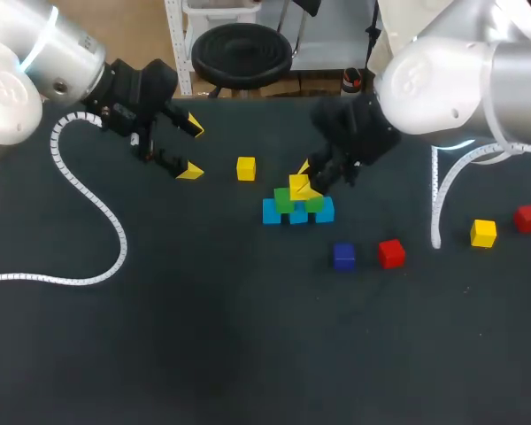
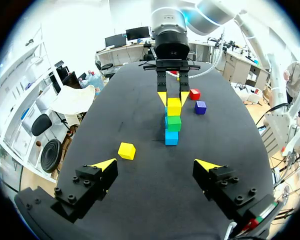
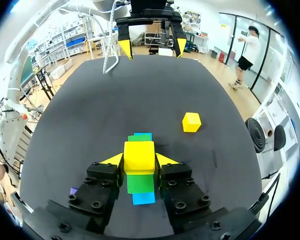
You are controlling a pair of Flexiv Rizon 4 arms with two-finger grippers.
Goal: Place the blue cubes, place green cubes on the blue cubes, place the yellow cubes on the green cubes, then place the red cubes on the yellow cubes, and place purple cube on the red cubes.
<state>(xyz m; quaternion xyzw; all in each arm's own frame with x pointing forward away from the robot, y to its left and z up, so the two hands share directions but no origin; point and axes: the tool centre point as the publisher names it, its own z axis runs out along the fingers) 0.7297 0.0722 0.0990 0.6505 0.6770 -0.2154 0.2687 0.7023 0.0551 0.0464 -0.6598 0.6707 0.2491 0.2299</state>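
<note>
Although our right arm comes in from the right side, our right tool (image 3: 140,161) stands over the middle of the counter (image 1: 203,345), closed on a yellow cube (image 3: 139,153) with one yellow-tipped finger against each of two opposite sides. This cube is directly over the two green cubes (image 1: 286,198), which lie side by side on a row of three light blue cubes (image 1: 272,212). We cannot tell whether it rests on the green ones or hangs just clear of them. From the left wrist the pile reads yellow over green over blue, with the right tool at its top.

Our left tool (image 1: 193,149) hangs over the far left part of the counter, well apart from the pile, its fingers spread wide with nothing between them. A second yellow cube (image 1: 246,168) lies loose on the counter between the left tool and the pile, nearer the pile.

On the near side of the pile and to its right, a purple cube (image 1: 343,256) and a red cube (image 1: 390,253) sit near each other without touching. Further right, a third yellow cube (image 1: 483,233) and a second red cube (image 1: 528,218) lie near each other towards the counter's right edge.

A white ribbed cable (image 1: 115,239) trails from the left arm across the counter, and another white cable (image 1: 435,208) hangs down by the right arm.
</note>
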